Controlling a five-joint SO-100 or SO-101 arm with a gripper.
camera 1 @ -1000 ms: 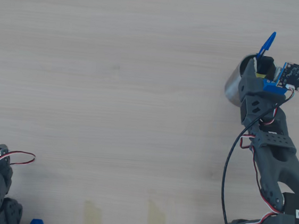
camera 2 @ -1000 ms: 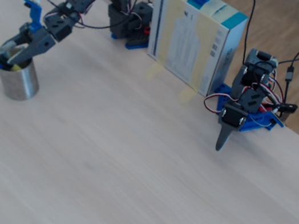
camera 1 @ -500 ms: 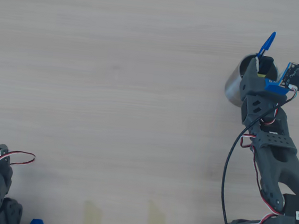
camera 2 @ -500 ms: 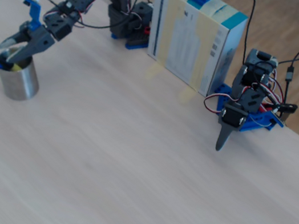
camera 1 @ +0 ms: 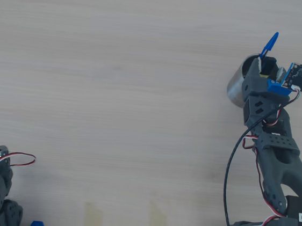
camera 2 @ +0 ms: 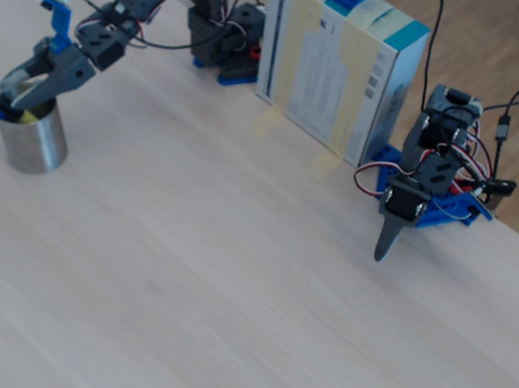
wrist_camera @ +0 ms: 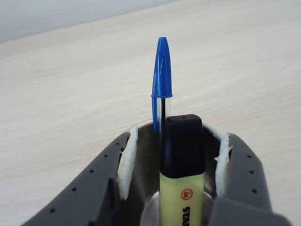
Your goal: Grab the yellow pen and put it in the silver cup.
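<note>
The chunky yellow pen with a black cap already stands inside the shiny silver cup, beside a thin blue pen. The claw is wide around it, not squeezing. Only pulling away is left.

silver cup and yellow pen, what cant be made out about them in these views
- Cup handle: not seen in any view; the arm covers much of the cup from overhead.
- Pen lower barrel: cut off by the wrist view's bottom edge, lettering only partly readable.
- End effector grip: pads flank the pen's cap, but contact is unclear.
- Pen in the fixed view: only a yellow speck, too small.
- Blue pen lower end: hidden inside the cup.
</note>
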